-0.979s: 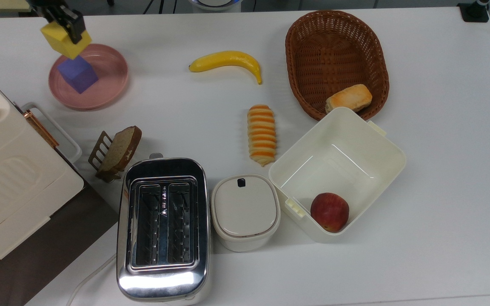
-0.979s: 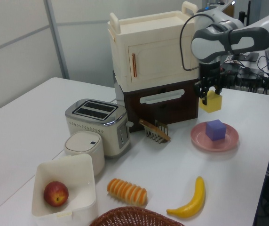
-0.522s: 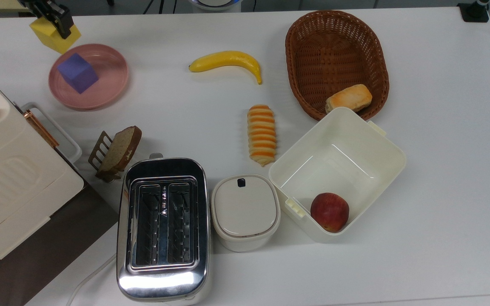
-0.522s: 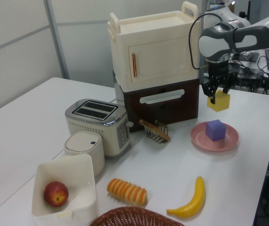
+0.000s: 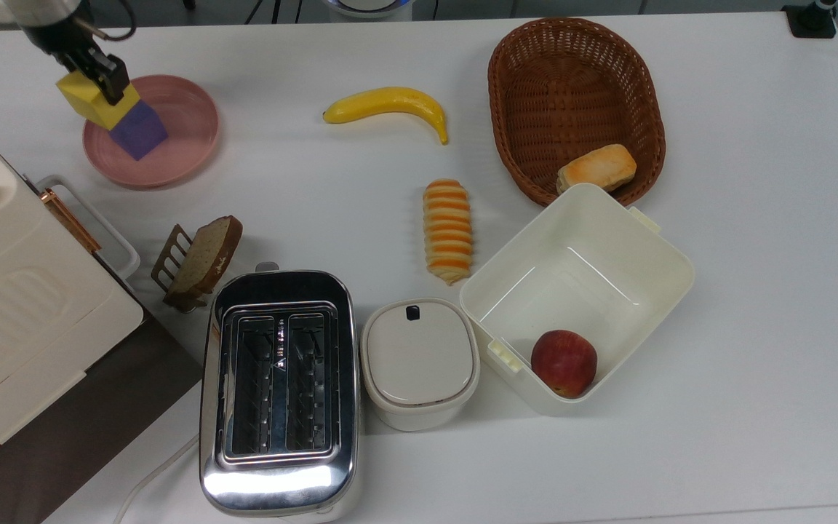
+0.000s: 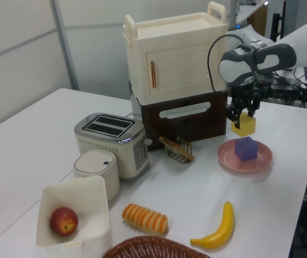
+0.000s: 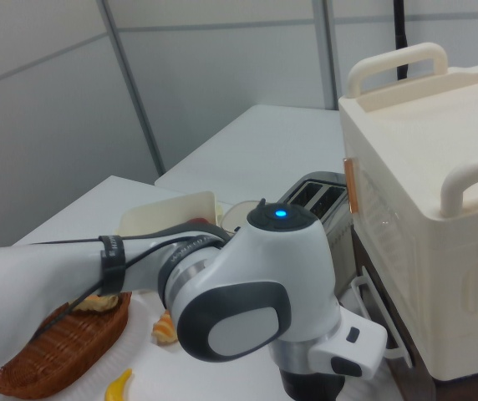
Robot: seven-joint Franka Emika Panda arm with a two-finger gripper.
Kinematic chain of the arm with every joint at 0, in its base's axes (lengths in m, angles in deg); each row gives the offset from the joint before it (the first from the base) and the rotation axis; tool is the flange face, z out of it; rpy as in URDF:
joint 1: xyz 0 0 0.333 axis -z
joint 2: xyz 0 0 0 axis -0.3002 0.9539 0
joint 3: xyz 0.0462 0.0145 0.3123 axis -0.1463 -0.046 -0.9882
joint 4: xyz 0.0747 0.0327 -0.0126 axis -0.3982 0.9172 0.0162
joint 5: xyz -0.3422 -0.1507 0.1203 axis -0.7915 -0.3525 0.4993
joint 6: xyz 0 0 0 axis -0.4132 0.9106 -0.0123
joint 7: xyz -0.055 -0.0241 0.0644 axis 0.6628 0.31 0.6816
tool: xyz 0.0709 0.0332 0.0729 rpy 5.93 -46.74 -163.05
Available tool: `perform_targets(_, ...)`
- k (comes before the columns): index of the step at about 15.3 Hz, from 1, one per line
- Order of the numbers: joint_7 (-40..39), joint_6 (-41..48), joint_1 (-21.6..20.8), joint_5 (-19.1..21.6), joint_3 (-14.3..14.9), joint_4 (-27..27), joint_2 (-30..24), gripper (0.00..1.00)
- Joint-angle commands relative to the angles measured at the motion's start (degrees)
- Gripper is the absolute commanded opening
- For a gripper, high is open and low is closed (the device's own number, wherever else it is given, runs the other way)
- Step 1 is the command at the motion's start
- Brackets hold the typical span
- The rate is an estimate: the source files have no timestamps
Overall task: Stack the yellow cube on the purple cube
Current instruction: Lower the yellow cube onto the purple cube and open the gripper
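Note:
My gripper is shut on the yellow cube, holding it in the air at the top view's upper left. The purple cube rests on a pink plate. In the top view the yellow cube overlaps the purple cube's upper-left corner. In the left view it hangs just above and slightly left of the purple cube, with a small gap between them. The arm's wrist bulks large in the right view and hides both cubes.
A cream cabinet on a brown base stands close beside the plate. A toast rack with bread, toaster, lidded pot, banana, striped roll, wicker basket and white bin with an apple fill the table.
The gripper with the yellow cube shifted slightly sideways and came lower, now over the purple cube's corner. The purple cube has not moved.

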Motion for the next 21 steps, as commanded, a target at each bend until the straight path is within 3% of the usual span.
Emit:
perform_targets(1,-1.30,-1.18,-0.68,0.98,0.53,1.62,-0.58,0.15)
perform_targets(18,-2.36,-1.18,-0.76,-2.44,0.53,4.17,-0.41,0.16)
perform_targets(19,-2.62,-1.18,-0.85,-2.88,0.53,4.43,-0.41,0.29)
perform_targets(21,-2.80,-1.18,-0.76,-3.06,0.53,4.44,-0.41,0.76)
